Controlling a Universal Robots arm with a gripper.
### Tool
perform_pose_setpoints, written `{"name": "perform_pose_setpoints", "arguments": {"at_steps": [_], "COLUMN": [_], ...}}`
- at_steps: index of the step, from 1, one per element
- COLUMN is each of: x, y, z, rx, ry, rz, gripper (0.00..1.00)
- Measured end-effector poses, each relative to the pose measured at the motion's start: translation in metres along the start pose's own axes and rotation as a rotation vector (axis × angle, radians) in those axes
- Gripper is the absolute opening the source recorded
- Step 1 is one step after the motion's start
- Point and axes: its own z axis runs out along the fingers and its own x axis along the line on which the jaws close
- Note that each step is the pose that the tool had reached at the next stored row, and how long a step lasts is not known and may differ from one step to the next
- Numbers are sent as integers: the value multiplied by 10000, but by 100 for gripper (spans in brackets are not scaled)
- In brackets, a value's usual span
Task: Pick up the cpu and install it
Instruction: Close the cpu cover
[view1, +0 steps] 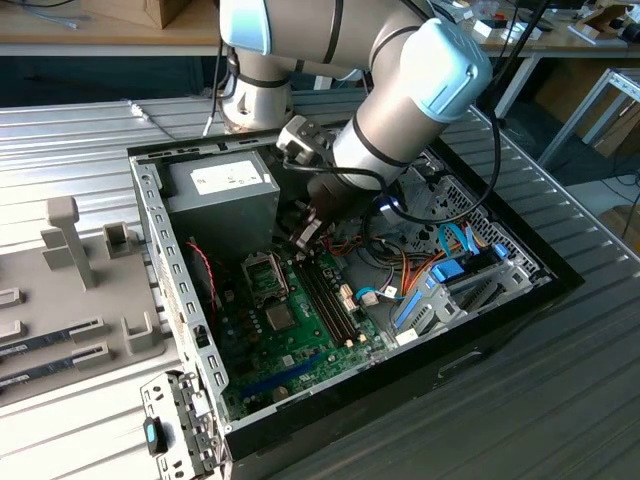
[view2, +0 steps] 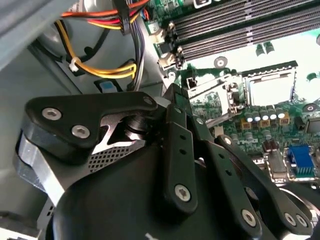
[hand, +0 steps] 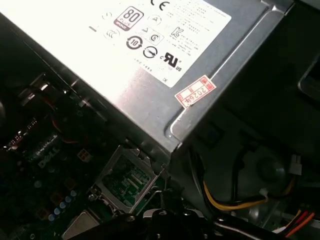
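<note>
An open computer case (view1: 470, 345) lies on the ridged metal bench (view1: 560, 400), with the grey power-supply box (view1: 222, 190) in one corner. The arm (view1: 400, 110) reaches down into the case. Its end effector (view1: 305, 232) hangs just beside the power-supply box, low over the green motherboard (view1: 290, 350). The end effector is clenched, and it carries nothing.

The square metal socket frame (view1: 262, 270) sits on the board just below the power-supply box and near the end effector. In the second wrist view the socket (view2: 270, 87) shows a pale, glare-washed square inside its dark frame, with a hinged metal plate (view2: 210, 85) tilted up beside it. I cannot tell whether that pale square is the cpu or bare contacts, so I cannot say where the cpu is.

The long empty memory slots (view1: 325, 295) run beside the socket, on the side farther from the power-supply box. Yellow, red and orange wires (view2: 107, 67) trail near the box. Outside the case, past the wall next to the power-supply box, a grey fixture tray (view1: 80, 290) rests on the bench.
</note>
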Motion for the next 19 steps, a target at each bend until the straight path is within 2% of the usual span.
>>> {"name": "perform_pose_setpoints", "arguments": {"at_steps": [5, 8, 9, 13, 15, 19], "x": [-3, -3, -4, -3, -2, 3], "y": [1, 0, 0, 0, 2, 6], "z": [6, 7, 8, 8, 8, 11], "rx": [-2, 237, 274, 296, 393, 395], "ry": [-22, -274, -317, -339, -453, -458], "rz": [-6, -75, -86, -92, -116, -118], "gripper": [11, 11, 11, 11, 11, 11]}}
